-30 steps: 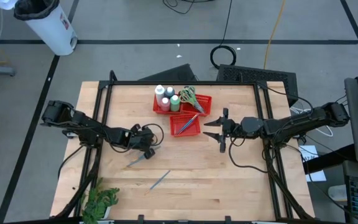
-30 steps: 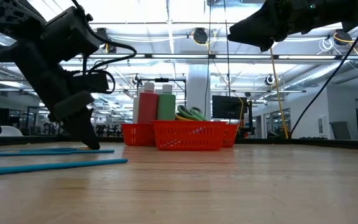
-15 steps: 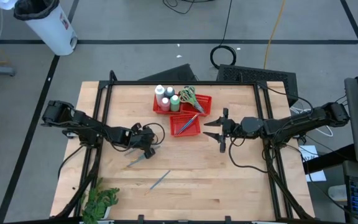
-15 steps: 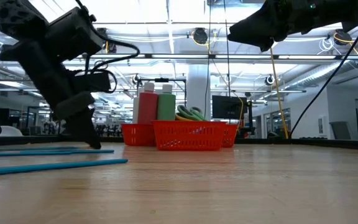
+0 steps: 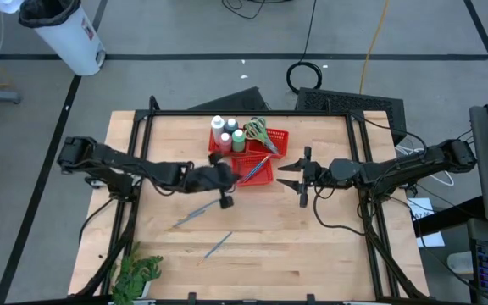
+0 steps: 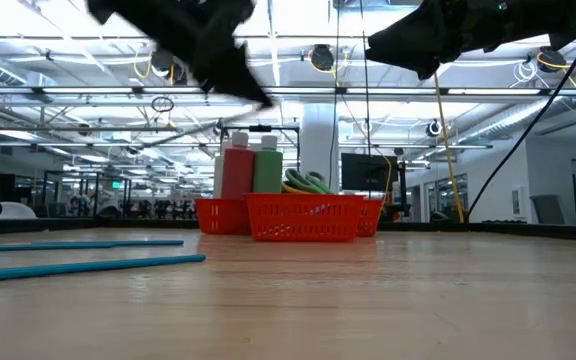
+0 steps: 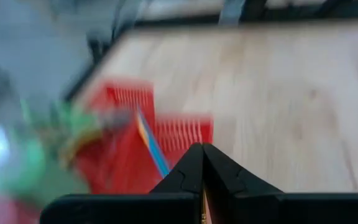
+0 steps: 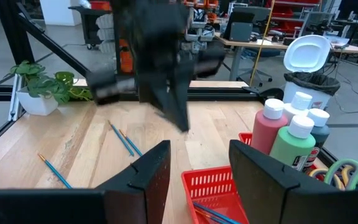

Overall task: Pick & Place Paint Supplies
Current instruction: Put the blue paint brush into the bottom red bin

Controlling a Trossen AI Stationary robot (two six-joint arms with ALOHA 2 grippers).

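My left gripper (image 5: 237, 176) hangs raised over the left edge of the near red basket (image 5: 269, 178), pointing right and down (image 6: 253, 85), fingers shut (image 7: 202, 155). Blue and orange brushes (image 5: 261, 165) lie in that basket. The far basket (image 5: 280, 135) holds white-capped bottles (image 5: 225, 131) and green-handled scissors (image 5: 257, 131). Three brushes lie flat on the table: two (image 5: 195, 213) left of centre, one (image 5: 217, 246) nearer the front. My right gripper (image 5: 283, 174) waits open in the air, right of the baskets (image 8: 199, 155). My left gripper shows a thin orange sliver (image 7: 204, 208) in the seam between its shut fingers. That is a held brush; it sticks out past the fingers, blurred, in the low view.
A potted green plant (image 5: 138, 273) stands at the table's near left corner. Black frame rails (image 5: 244, 113) run along the table's edges. Bare wood stretches across the near and right parts of the table. A white bin (image 5: 62, 34) stands on the floor beyond the far left corner.
My left gripper has risen quickly from the table beside the left brushes and swung right toward the baskets, now high and tipped right and down. The three blue brushes seen in the low view lie as before.
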